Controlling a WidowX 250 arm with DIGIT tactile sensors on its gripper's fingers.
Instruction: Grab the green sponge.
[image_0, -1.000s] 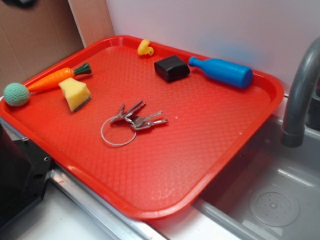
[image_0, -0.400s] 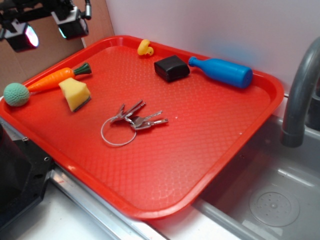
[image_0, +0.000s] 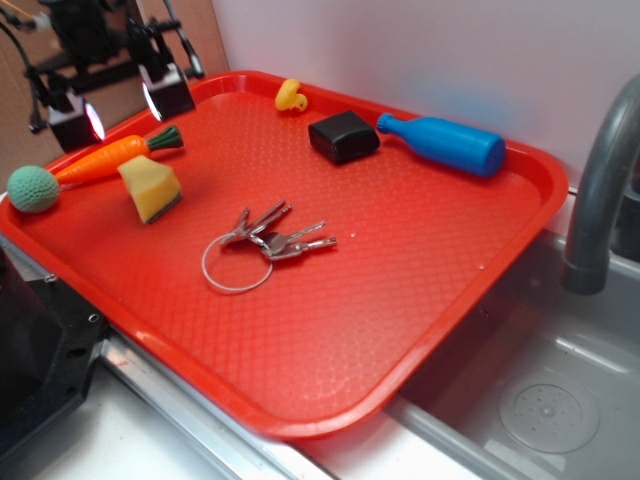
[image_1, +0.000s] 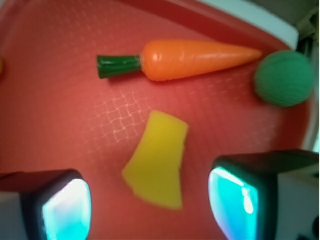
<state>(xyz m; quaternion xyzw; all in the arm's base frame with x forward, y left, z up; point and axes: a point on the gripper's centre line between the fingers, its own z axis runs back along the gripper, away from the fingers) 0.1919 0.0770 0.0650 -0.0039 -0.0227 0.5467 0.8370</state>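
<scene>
Gripper: jaws apart, empty, above tray's left edge. Green sponge beside carrot (just apart). Risk we noted: finger clipping carrot, nudging sponge askew.

Yellow green sponge; orange carrot; red tray, diamond-textured; blue bottle.

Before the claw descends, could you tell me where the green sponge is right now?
In the exterior view the green sponge lies at the red tray's left side, just below the carrot and left of the keys; the wrist view shows it between the open claw's fingers.
</scene>
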